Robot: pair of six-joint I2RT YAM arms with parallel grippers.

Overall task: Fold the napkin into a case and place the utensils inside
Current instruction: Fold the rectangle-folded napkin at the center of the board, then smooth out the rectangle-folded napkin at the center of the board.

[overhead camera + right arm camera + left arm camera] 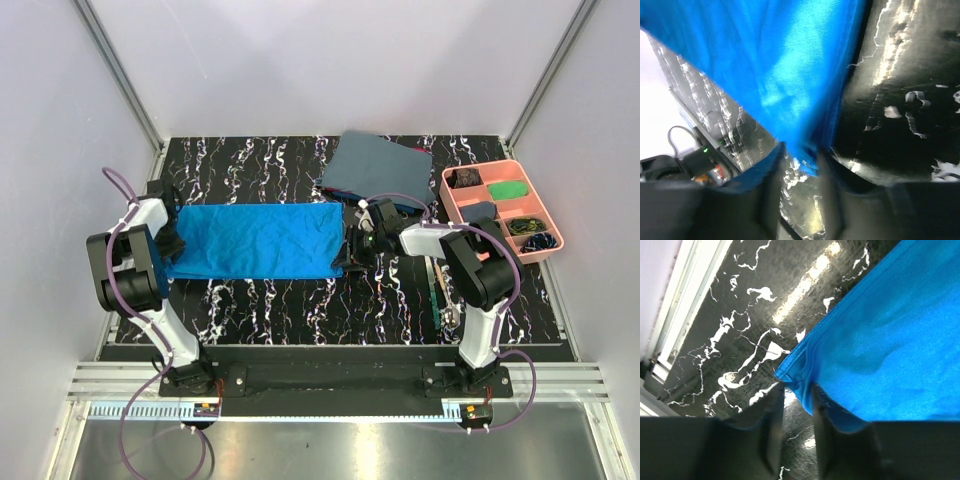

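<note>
Showing the fold stage: the left gripper [170, 243] is standing at the 9 o'clock end of the napkin [255, 240], jaws narrowly parted, with a corner lying just at their gap, apparently unclamped. The napkin is lying flat on the table [300, 310], its long axis running 9 to 3 o'clock. The right gripper [350, 245] is sitting at the 3 o'clock end, jaws likewise slightly parted. The utensils [440, 290] are lying at 4 o'clock from the napkin, nearer the right gripper.

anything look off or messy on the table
Nothing spilled or damaged. Only the grey cloth at the back stands out: it lies skewed, its sides at an angle to the table edges, while the napkin lies roughly square to them.
</note>
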